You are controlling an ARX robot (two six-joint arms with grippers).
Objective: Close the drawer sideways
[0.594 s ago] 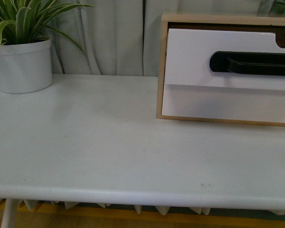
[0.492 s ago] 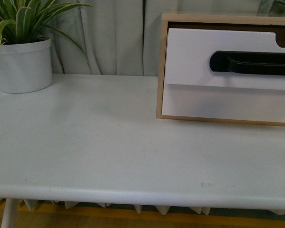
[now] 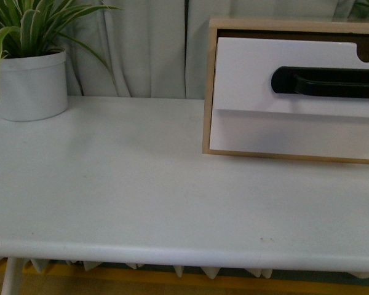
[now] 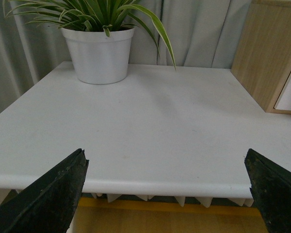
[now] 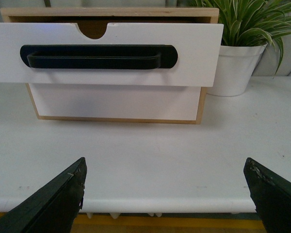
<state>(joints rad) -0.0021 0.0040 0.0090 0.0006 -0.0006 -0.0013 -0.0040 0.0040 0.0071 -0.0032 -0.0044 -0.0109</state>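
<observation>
The drawer (image 3: pixel 258 67) is white with a long black bar handle (image 3: pixel 329 82) and a semicircular notch in its top edge. It sits in a light-wood box (image 3: pixel 208 86) at the back right of the table and stands pulled out from the box. In the right wrist view the drawer (image 5: pixel 194 53) faces me with its handle (image 5: pixel 97 57). My right gripper (image 5: pixel 165 194) is open, back at the table's front edge, well short of the drawer. My left gripper (image 4: pixel 167 191) is open at the front edge too, the box's side (image 4: pixel 269 48) far off. Neither gripper shows in the front view.
A white pot with a striped green plant (image 3: pixel 31 83) stands at the back left of the white table (image 3: pixel 123 184). A second potted plant (image 5: pixel 235 63) stands beside the box in the right wrist view. Grey curtains (image 3: pixel 147 43) hang behind.
</observation>
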